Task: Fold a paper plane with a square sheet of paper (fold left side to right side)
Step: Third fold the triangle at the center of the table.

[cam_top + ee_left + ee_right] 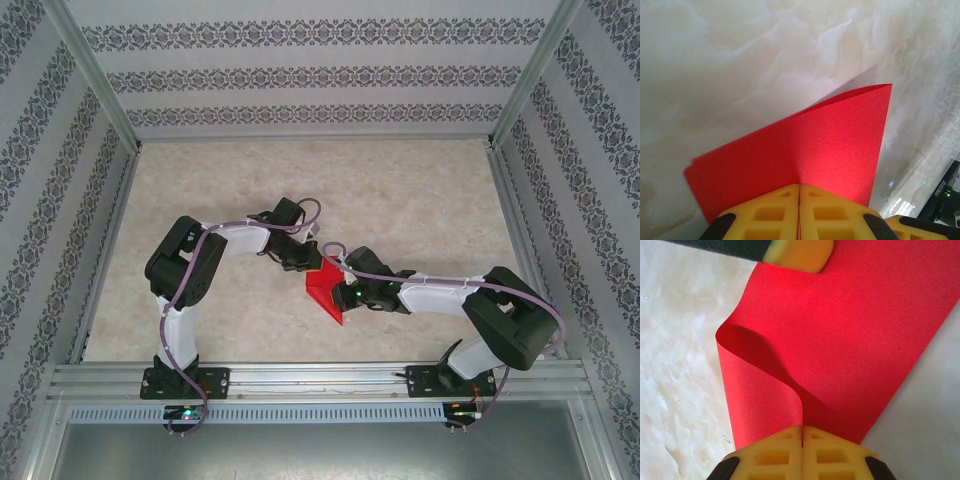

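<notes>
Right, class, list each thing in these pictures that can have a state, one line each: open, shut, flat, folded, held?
square sheet of paper: bent over in a loose curl, not creased flat, pinched by both grippers.
left gripper: shut on the square sheet of paper.
right gripper: shut on the square sheet of paper.
</notes>
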Robot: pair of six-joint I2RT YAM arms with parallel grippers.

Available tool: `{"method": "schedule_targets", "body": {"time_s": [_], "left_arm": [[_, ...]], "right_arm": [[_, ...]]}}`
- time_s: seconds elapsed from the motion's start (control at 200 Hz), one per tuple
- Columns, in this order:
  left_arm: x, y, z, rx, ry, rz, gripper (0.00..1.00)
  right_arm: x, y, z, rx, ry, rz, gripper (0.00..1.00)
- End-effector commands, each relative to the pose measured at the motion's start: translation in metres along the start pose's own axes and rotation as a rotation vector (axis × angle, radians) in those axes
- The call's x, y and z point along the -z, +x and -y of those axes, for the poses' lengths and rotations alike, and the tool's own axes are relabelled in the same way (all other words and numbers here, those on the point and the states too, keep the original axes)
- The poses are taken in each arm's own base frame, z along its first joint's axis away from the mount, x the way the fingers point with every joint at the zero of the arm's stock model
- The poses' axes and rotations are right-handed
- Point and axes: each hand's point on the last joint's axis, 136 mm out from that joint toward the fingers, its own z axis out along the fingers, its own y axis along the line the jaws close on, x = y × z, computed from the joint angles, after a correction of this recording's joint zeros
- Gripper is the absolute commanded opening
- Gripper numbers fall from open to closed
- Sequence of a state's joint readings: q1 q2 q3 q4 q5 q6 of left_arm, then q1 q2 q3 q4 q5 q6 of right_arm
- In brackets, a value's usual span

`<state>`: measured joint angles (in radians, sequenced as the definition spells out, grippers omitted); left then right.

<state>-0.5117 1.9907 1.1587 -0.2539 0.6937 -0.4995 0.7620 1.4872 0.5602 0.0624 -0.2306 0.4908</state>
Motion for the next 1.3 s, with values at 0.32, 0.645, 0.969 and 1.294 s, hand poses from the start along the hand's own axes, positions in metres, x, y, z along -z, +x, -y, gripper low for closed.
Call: {"method": "schedule_targets", "body": {"time_s": [0.32, 0.645, 0.969, 1.294], "left_arm": [[-0.011, 0.026, -0.038, 0.044, -0.157, -0.063, 0.07], [-0.011, 0.027, -0.038, 0.044, -0.158, -0.063, 0.07], [-0.011, 0.027, -0.038, 0.044, -0.157, -0.064, 0.07], [-0.011, 0.026, -0.039, 0.043, -0.158, -0.061, 0.07]], "right_arm": [[0.004, -0.004, 0.002, 0.026, 0.034, 0.003, 0.0], [0.0, -0.008, -0.002, 0.033, 0.024, -0.005, 0.0], [0.001, -0.003, 0.0, 0.025, 0.023, -0.015, 0.0], [0.01, 0.009, -0.007, 0.042, 0.005, -0.036, 0.0]]}}
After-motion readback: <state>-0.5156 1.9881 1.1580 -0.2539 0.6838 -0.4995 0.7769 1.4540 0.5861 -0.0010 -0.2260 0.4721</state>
